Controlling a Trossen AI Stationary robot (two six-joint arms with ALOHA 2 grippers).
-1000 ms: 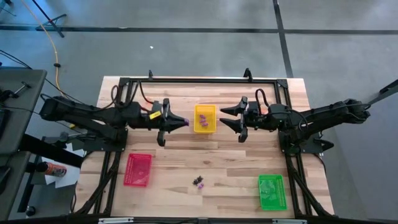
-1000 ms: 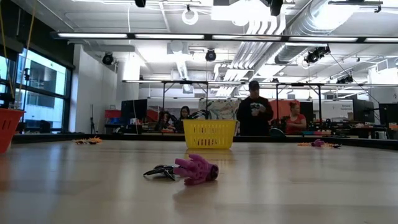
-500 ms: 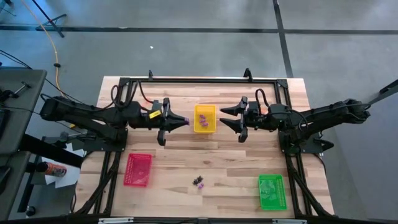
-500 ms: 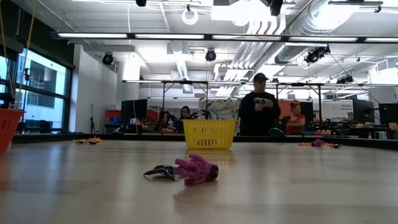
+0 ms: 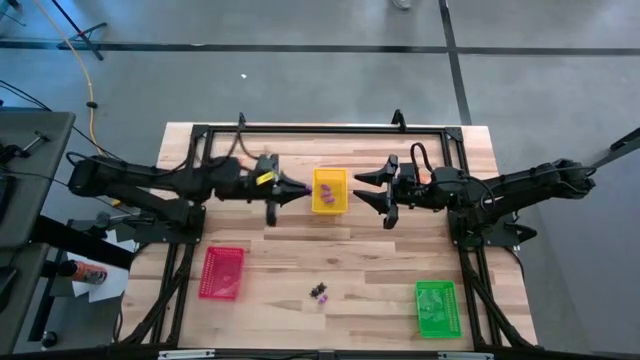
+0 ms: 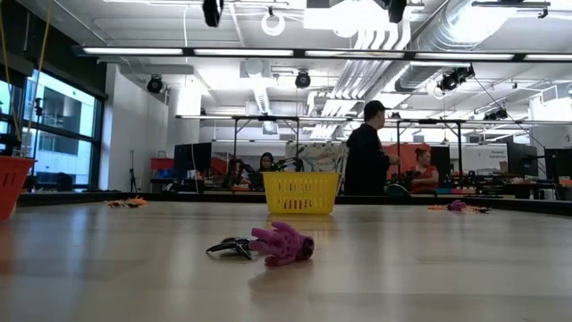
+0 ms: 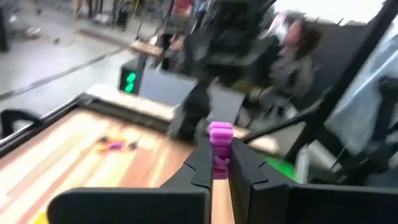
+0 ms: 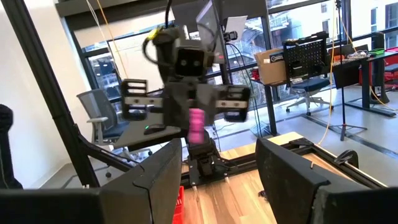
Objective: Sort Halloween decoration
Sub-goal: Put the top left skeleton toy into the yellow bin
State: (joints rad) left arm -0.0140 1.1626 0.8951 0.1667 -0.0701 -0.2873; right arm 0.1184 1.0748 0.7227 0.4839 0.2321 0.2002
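Purple plastic trinket (image 7: 220,149), ridged, pinched in the closed left gripper (image 5: 300,192) at the yellow mesh tray's (image 5: 329,204) nine o'clock; blurred. Right gripper (image 5: 363,190), at three o'clock, gapes empty. Further trinkets (image 5: 320,292) lie at six o'clock.

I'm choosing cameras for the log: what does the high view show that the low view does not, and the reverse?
Only the high view shows both arms: the left hand, shut on a small purple plastic trinket beside the yellow rectangular tray, the open right hand, and the green rectangular tray.

Only the low view shows people in the room behind.

Both show the yellow tray, the red rectangular tray and the loose purple and black trinkets on the wooden table.
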